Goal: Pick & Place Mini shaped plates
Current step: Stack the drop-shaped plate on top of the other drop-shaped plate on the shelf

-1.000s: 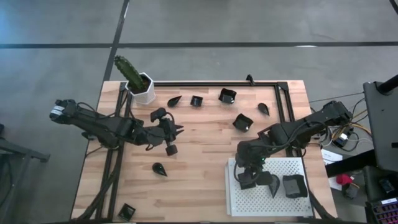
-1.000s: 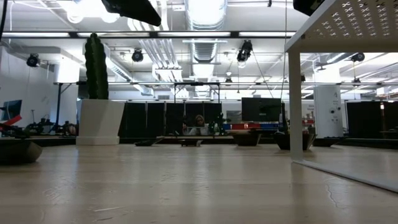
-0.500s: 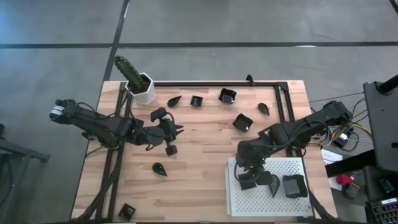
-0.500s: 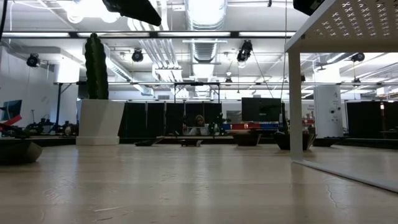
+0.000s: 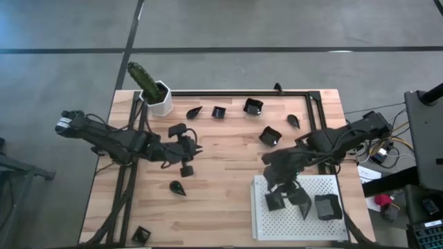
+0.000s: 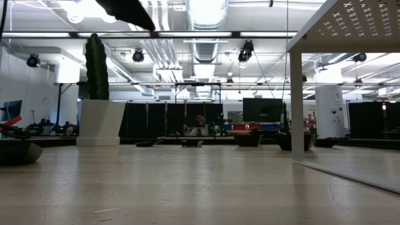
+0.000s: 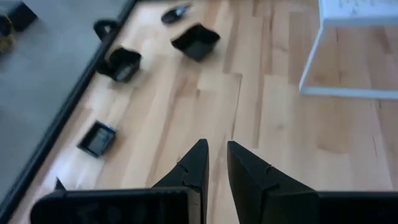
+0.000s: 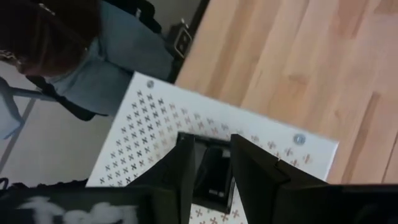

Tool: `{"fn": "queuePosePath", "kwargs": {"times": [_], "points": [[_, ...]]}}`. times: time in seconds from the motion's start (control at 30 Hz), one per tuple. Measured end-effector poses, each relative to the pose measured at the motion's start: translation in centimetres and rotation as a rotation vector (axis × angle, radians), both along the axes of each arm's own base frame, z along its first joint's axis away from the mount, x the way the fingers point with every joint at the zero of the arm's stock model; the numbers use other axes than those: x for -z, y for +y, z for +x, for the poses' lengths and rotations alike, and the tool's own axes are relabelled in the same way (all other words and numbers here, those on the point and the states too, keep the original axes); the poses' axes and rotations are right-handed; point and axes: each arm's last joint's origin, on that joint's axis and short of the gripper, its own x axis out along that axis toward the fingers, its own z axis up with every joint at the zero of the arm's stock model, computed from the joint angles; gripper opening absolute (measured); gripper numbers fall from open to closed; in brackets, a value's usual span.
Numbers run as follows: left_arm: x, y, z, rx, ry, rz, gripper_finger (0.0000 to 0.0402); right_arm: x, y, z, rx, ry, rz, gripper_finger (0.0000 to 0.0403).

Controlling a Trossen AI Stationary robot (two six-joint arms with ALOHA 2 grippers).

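Observation:
Several mini shaped plates, dark and tiny, lie scattered on the wooden table, among them a square one [image 5: 270, 135] and a teardrop one [image 5: 178, 187]. The white perforated tray [image 5: 325, 225] at the near right carries two square plates [image 5: 275, 202] [image 5: 327, 206] and a teardrop plate [image 5: 301, 200]. My right gripper [image 5: 279, 184] hangs open just above the tray; in the right wrist view that gripper [image 8: 211, 144] shows the left square plate [image 8: 211, 177] below its gap. My left gripper [image 5: 196, 148] hovers over the table's left middle, its fingers [image 7: 214, 152] a narrow gap apart with only bare wood between them.
A white pot with a cactus [image 5: 156, 93] stands at the far left corner. A black frame rail [image 5: 235, 92] runs along the far edge. The tray stands on legs [image 6: 296, 106] above the table. A person [image 8: 74, 56] shows beyond the tray's edge.
My right gripper has risen off the tray and drawn a little toward the table's far edge. The square plate it hovered over stays lying on the tray. My left gripper has turned slightly at the wrist without changing place.

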Motion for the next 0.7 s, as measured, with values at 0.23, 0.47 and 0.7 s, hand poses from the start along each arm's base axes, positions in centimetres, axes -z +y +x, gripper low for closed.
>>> {"fn": "queuePosePath", "kwargs": {"times": [0.23,0.47,0.7], "points": [[0.3,0.0,-0.2,-0.022,0.022,-0.030,0.0053,-1.5,-0.2,0.0,-0.054,-0.121,-0.085,0.0058],[0.3,0.0,-0.2,-0.025,0.024,-0.027,0.0053,-1.6,-2.1,0.4,0.148,-0.128,-0.256,0.0011],[1.3,0.0,-0.3,-0.029,0.042,-0.019,0.0053,-1.3,-5.2,1.3,0.279,-0.092,-0.257,0.0008]]}}
